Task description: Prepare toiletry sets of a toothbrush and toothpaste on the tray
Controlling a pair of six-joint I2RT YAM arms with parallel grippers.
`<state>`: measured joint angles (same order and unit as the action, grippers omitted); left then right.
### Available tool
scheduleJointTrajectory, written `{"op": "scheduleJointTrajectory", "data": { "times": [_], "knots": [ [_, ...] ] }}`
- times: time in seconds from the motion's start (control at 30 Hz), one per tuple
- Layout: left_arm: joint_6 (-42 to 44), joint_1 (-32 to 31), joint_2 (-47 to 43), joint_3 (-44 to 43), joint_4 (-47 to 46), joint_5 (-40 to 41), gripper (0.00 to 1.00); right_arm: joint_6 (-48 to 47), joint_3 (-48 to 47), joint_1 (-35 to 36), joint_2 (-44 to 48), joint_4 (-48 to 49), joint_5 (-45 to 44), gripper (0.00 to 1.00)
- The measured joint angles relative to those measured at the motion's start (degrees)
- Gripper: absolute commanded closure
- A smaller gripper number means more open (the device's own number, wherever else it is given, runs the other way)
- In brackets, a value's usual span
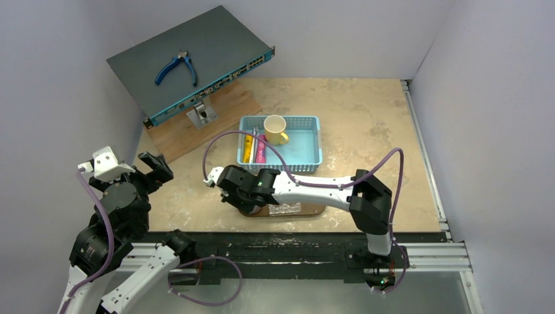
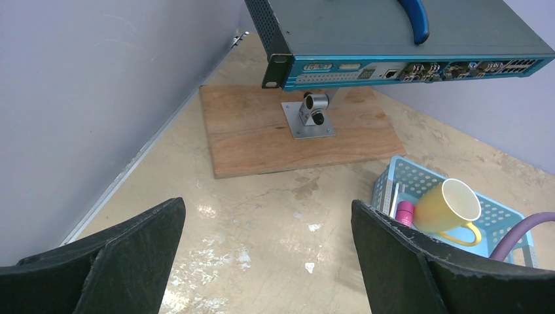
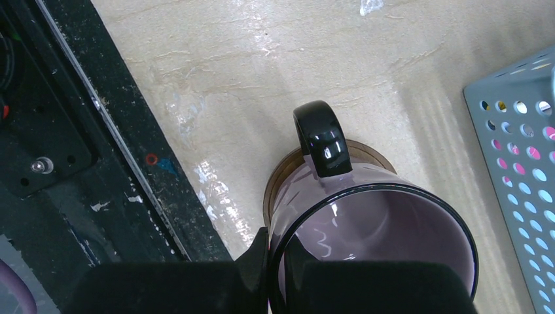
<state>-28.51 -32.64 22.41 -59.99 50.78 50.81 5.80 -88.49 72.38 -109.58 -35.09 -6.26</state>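
Top view: your left fingers (image 1: 154, 171) hang released, and your right fingers (image 1: 224, 185) sit over the tray (image 1: 313, 209). The toothpaste (image 1: 248, 148) lies in the basket (image 1: 301, 149).
Left wrist: fingers spread above the surface (image 2: 275, 196).
Right wrist: fingers clench a purple mug (image 3: 373, 229) by its rim; it stands on the tray.

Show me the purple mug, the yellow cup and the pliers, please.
purple mug (image 3: 376, 229): right wrist view, its inside wall.
yellow cup (image 1: 275, 125): top view, its inside.
pliers (image 1: 167, 70): top view, the left blue handle.
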Motion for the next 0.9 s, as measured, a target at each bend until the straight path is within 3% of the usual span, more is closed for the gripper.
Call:
{"op": "scheduleJointTrajectory", "data": {
  "times": [0.1,0.23,0.37,0.9],
  "knots": [
    [0.0,0.0,0.0,0.0,0.0,0.0,0.03,0.2,0.0,0.0,0.0,0.0,0.0,0.97],
    [0.0,0.0,0.0,0.0,0.0,0.0,0.03,0.6,0.1,0.0,0.0,0.2,0.0,0.75],
    [0.0,0.0,0.0,0.0,0.0,0.0,0.03,0.7,0.1,0.0,0.0,0.8,-0.3,0.63],
    [0.0,0.0,0.0,0.0,0.0,-0.1,0.03,2.7,-0.1,0.0,5.0,1.1,-6.4,0.55]
  ]
}}
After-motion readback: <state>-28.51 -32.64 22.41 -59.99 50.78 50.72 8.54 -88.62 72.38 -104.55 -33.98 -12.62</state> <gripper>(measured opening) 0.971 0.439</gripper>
